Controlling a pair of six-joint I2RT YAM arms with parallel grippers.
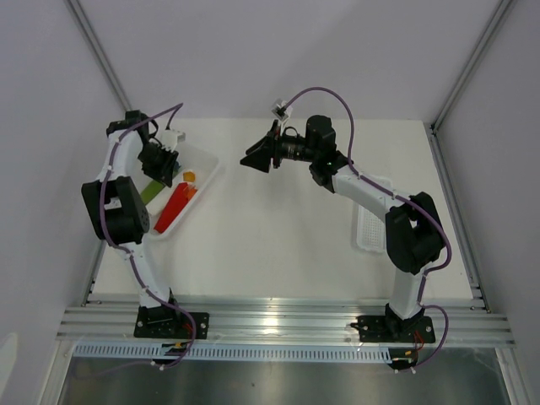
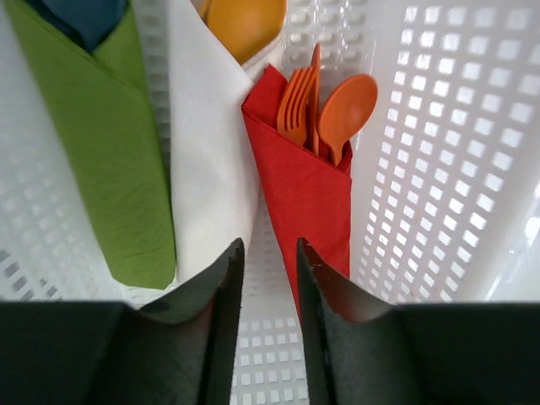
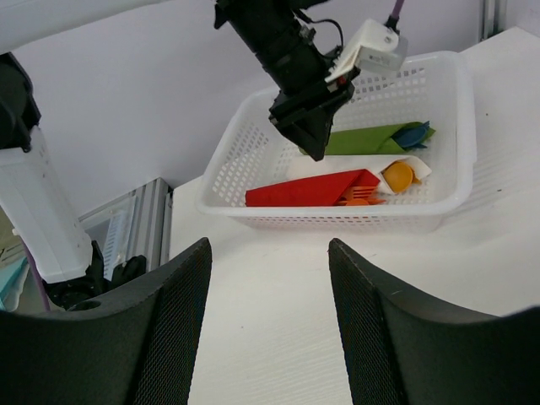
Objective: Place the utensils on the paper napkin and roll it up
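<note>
Three rolls lie side by side in the white basket [image 2: 456, 169]: a green roll [image 2: 101, 143], a white roll [image 2: 211, 169], and the paper napkin [image 2: 304, 194]. The napkin is wrapped into a red cone nearest one long wall, and the utensils [image 2: 325, 105] poke from its open end. The left gripper [image 2: 268, 253] hangs nose-down over the slim strip of basket floor between white and red, fingers apart, gripping nothing. The right gripper [image 3: 270, 253], its arm stretched over mid-table, faces the basket with jaws spread wide.
</note>
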